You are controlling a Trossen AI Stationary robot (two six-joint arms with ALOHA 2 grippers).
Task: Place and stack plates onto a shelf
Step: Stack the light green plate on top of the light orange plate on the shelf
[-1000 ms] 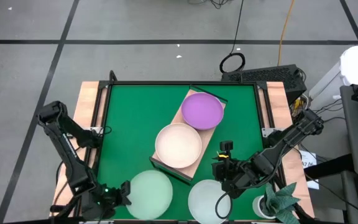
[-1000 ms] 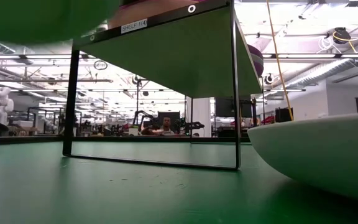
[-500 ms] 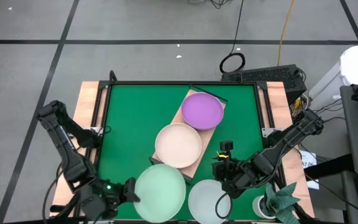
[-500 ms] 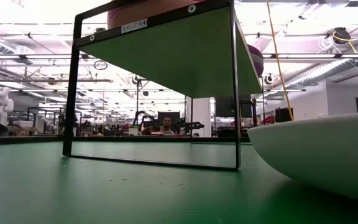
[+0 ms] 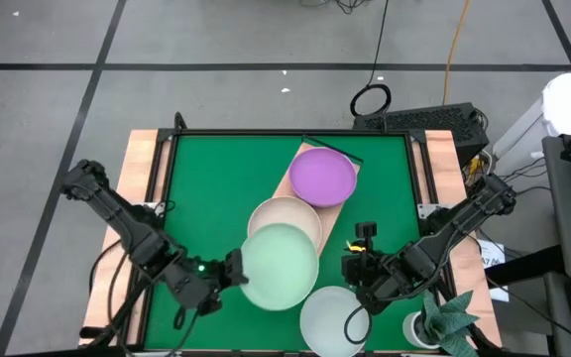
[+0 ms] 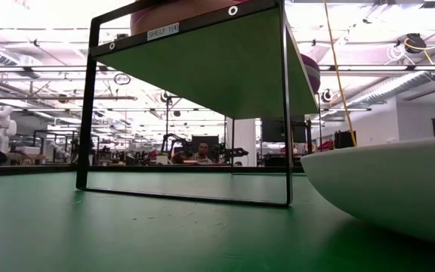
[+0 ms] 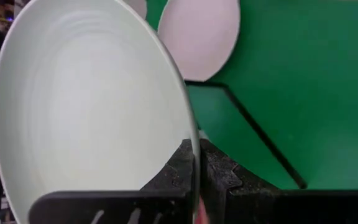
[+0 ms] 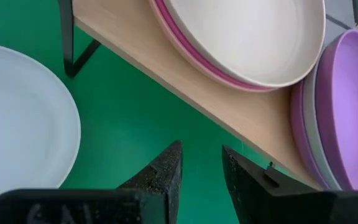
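Note:
My left gripper [image 5: 234,270] is shut on the pale mint plate [image 5: 281,266], which hangs over the near end of the wooden shelf [image 5: 320,236] and covers part of the cream plate [image 5: 287,213]. The cream plate tops a pink-rimmed stack [image 8: 247,37]. A purple plate [image 5: 322,176] lies on the shelf's far end, on a paler plate. A whitish blue plate [image 5: 333,319] rests on the mat near the table's near edge. My right gripper [image 8: 201,171] is open above the mat, between that plate and the shelf. My left gripper pinches the mint plate's rim [image 7: 190,134] at its left edge, one finger [image 7: 180,167] on the inner face and one [image 7: 215,171] on the outer side. The fingers come slanting down from the table's left. The plate is lifted clear, near level.
The green mat [image 5: 206,188] is bare left of the shelf. A small potted plant in a white cup [image 5: 442,322] stands at the near right corner. In the low view the shelf's dark frame [image 6: 285,113] and the whitish blue plate [image 6: 384,189] show.
My left gripper has carried the mint plate from the table's near left corner up and toward the right and far side. The plate now hangs over the shelf's near end and the cream plate. It has left the low view.

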